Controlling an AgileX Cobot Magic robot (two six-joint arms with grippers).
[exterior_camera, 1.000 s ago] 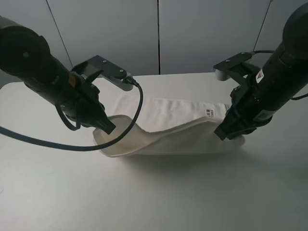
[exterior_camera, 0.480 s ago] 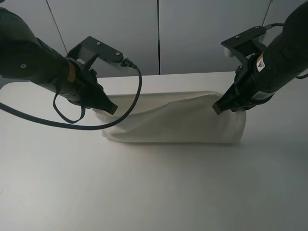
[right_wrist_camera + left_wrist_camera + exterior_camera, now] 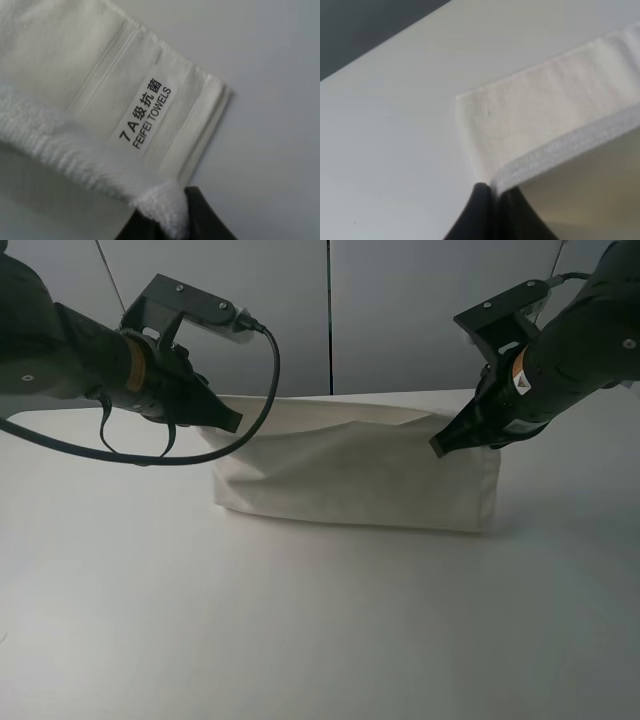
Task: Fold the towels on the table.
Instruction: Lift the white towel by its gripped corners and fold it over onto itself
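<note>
Together, left hand and right hand pinch the towel.

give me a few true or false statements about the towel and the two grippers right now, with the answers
1. The left gripper and the right gripper each pinch an edge of the towel. True.
2. The towel lies fully flat on the table. False: its gripped edge is held up off the table.
3. The label reads FEIFEI TOWELS. True.
4. The towel is dark blue. False: it is white.
</note>
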